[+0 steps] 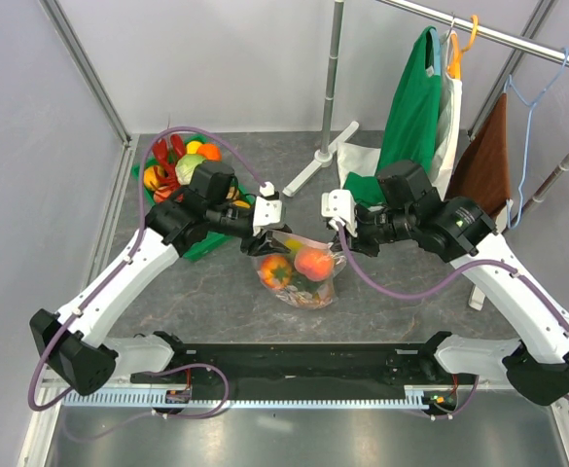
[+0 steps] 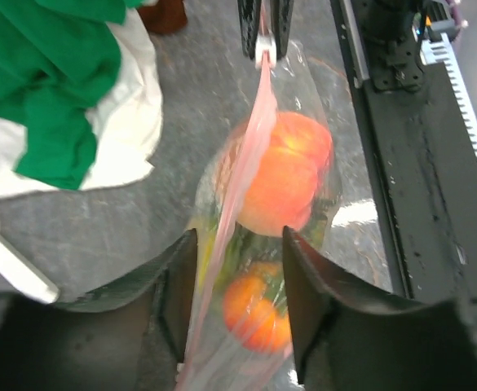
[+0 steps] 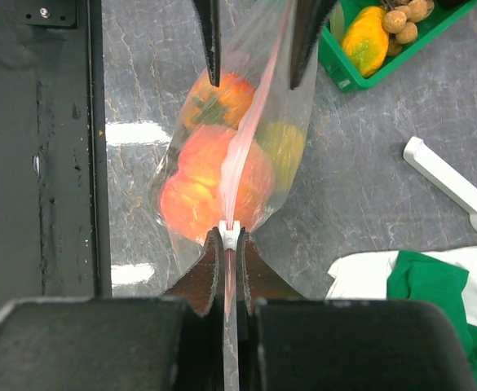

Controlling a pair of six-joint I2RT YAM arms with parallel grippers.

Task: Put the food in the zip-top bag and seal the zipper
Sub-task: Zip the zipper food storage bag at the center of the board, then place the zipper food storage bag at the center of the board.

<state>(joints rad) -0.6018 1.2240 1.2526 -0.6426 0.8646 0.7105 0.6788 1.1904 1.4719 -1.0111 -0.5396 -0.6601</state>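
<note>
Left gripper [image 2: 238,238]: jaws moderately parted, one on either side of the zipper [image 2: 253,122], holding nothing; the strip passes between the pads with a gap showing on each side. Right gripper [image 3: 231,238]: fully closed, pinching the zipper's far end and keeping it raised and taut. Zip-top bag [image 2: 307,90]: hangs from the zipper between the two grippers, belly hanging in the air above the table [image 1: 216,292] at centre; in the top view the left gripper stands at 11 o'clock of it and the right gripper at 1 o'clock. Contents of bag: one red-yellow peach [image 2: 283,175], one orange piece [image 2: 254,314], one yellow-green piece [image 3: 285,147], all below the strip. Green tray [image 3: 346,80]: at 10 o'clock of the bag, well apart from it, with further toy food [image 1: 182,165] lying in it; whether any of that is meant for the bag cannot be told. Status, by judgement: loading appears done, with several pieces inside and none in either gripper; sealing appears to be the step in hand. Whether the two halves of the zipper are already pressed together along any stretch cannot be told, since the strip reads as a single pink band in both wrist views. Remaining, by judgement: nip the strip at the left gripper and press it shut along its length toward the held end.
</note>
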